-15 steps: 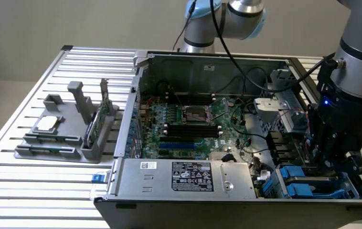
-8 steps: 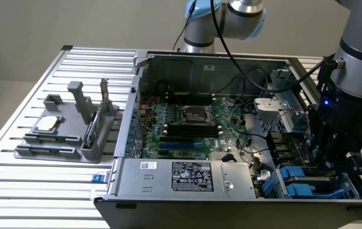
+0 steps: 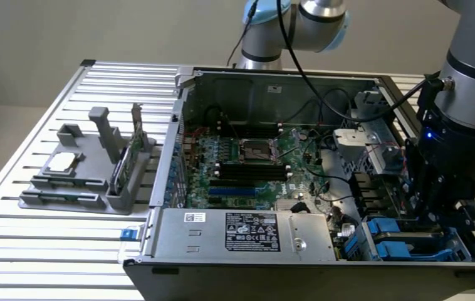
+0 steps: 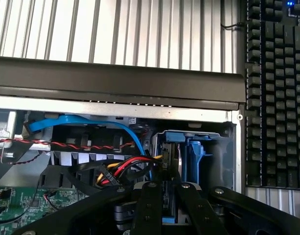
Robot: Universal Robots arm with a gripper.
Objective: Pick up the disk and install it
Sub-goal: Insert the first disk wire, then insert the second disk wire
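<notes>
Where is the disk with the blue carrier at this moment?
The disk stands on edge in the drive bay at the front corner of the computer case, on the exterior view's right. It sits between the hand's fingers, beside the blue cable.

Exterior view high over computer case; wrist view close inside, both sharing drive bay.

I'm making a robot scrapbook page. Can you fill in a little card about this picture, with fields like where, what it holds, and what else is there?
where: end effector down inside the open computer case, at the drive bay on the exterior view's right
holding: the disk, standing on edge in its blue carrier, fingers closed on it
disk state: partly in the bay
nearby: coloured cables
also on table: grey holder with a chip
</notes>
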